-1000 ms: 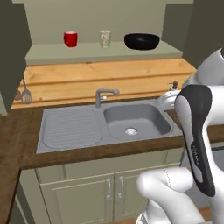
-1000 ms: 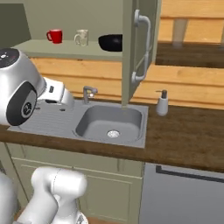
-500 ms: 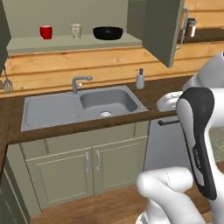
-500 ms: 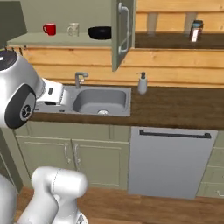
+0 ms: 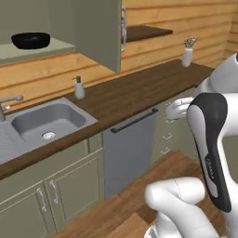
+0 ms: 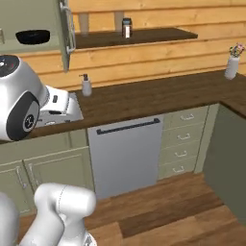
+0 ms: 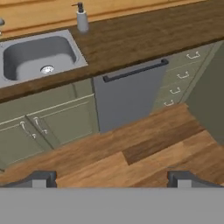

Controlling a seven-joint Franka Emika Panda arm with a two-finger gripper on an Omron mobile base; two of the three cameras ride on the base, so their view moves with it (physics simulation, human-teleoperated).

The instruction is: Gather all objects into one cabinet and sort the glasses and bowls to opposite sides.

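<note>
Glossy black, the wide bowl (image 5: 30,40) sits on the pale green shelf (image 5: 44,50) of the open olive-green cabinet (image 5: 95,32), up at the far left of the left base view; the right base view shows the same bowl (image 6: 32,36) just left of the cabinet door, whose long curved handle (image 6: 70,30) faces the room. Below it, a grey sink (image 5: 44,122) is set into the dark wooden counter (image 5: 139,88), and a soap dispenser (image 5: 79,88) stands on the counter just right of the basin, near the back wall. Under the counter, right of the sink, is a grey dishwasher front (image 6: 124,156) with a dark bar handle; drawers (image 6: 185,142) lie further right. A small vase with flowers (image 6: 232,65) stands at the far right end of the counter, and a dark-lidded jar (image 6: 127,27) rests on the open wooden wall shelf.

In the hand view the gripper (image 7: 112,178) points down at the wooden floor (image 7: 131,153) in front of the dishwasher, its two dark fingertips (image 7: 41,178) set wide apart with nothing between them.
</note>
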